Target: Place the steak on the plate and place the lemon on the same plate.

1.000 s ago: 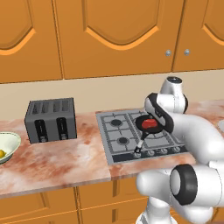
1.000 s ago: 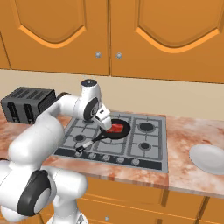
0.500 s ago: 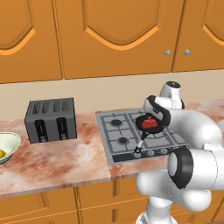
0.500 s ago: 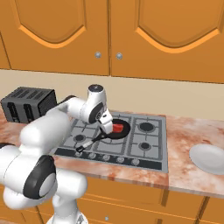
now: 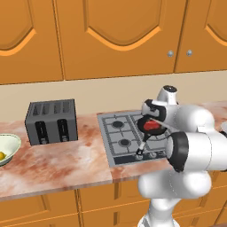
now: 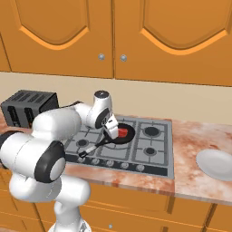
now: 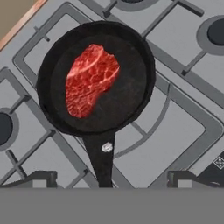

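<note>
Gripper (image 7: pixel 109 179): your jaws stand wide apart above the pan (image 7: pixel 131 100), poised for a downward grab.
Steak (image 7: pixel 91 78): lies flat in the pan, at 11 o'clock from your fingertips.
Lemon (image 5: pixel 2 155): waits in the bowl (image 5: pixel 11 144).
Plate (image 6: pixel 217 164): sits bare.

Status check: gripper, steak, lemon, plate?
Gripper open above pan, empty. Steak in pan, untouched. Lemon in bowl, far left. Plate bare, right of stove.

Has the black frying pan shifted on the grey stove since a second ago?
No. The black frying pan sits on the same burner of the grey stove, its handle pointing toward the front edge as before.
</note>
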Controlling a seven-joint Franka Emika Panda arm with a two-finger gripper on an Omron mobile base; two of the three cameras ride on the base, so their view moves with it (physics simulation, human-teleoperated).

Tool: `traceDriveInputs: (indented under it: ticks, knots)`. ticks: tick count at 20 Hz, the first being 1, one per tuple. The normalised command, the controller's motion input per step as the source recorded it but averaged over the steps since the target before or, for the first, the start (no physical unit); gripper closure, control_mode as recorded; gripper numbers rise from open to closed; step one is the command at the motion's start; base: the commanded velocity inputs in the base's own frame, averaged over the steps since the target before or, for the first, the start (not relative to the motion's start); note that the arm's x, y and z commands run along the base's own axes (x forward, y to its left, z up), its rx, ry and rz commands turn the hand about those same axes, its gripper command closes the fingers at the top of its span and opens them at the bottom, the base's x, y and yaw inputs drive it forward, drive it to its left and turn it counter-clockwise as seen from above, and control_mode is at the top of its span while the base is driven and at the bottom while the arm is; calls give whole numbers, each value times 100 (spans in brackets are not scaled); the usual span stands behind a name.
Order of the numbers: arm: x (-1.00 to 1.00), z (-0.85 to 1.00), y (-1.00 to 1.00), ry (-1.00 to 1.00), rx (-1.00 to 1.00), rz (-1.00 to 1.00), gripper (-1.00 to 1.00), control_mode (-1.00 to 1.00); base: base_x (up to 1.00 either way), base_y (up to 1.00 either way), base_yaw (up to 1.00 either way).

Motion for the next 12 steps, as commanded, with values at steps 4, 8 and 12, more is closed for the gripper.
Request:
traceDriveInputs:
  ticks: [4, 8, 12]
  knots:
    - [34, -23, -6, 1, 0, 0, -100, -100, 0, 0, 0]
    - [36, -18, -10, 2, 0, 0, -100, -100, 0, 0, 0]
    - [26, -24, -8, 3, 1, 0, -100, -100, 0, 0, 0]
